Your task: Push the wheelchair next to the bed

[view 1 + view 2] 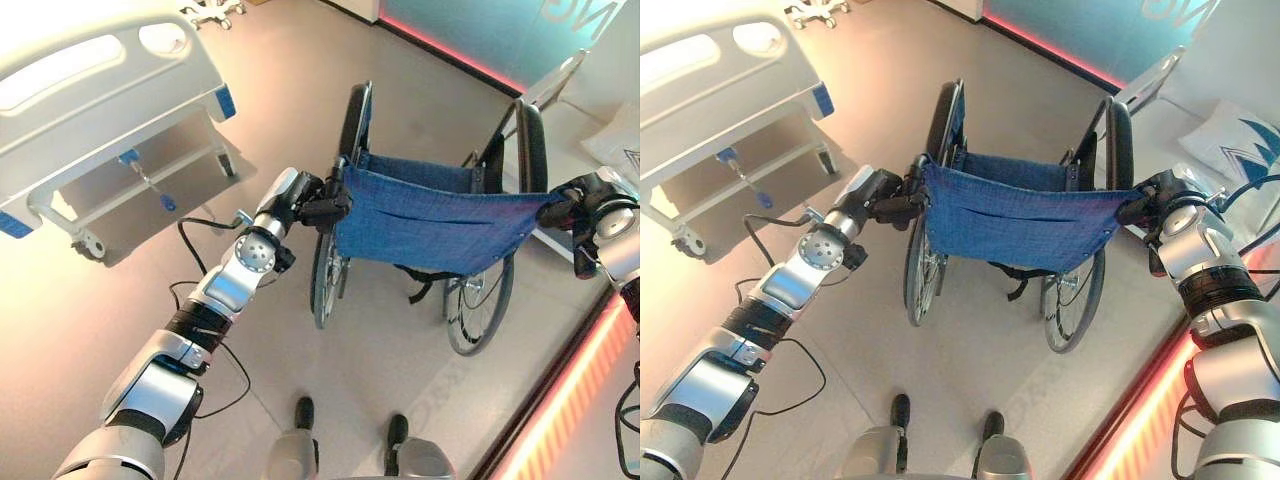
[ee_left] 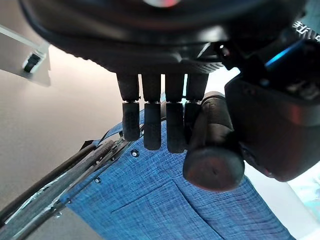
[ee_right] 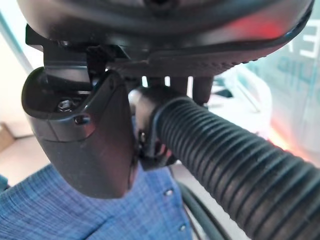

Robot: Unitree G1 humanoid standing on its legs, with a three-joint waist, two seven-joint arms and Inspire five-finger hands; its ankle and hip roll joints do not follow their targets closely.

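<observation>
One black-framed wheelchair with a blue denim-like fabric backrest (image 1: pixel 430 215) stands on the pale floor (image 1: pixel 300 90) straight in front of me, its back toward me, and I count two large spoked wheels, one at each side, and two push handles. The fabric back is stretched between the two uprights, with a stitched pocket seam across it and small rivets along its edge. My left hand (image 1: pixel 318 200) has its fingers (image 2: pixel 151 127) curled over the smooth black left handle (image 2: pixel 212 145), thumb on the other side of it. My right hand (image 1: pixel 1155 205) is wrapped round the ribbed black right handle (image 3: pixel 235 165), which runs through my grip. One white hospital bed with blue corner bumpers (image 1: pixel 100 80) stands well apart from the chair, off to my front left, its footboard end facing this way. A second white bed with a patterned pillow (image 1: pixel 1230 140) sits close by the chair's right side.
</observation>
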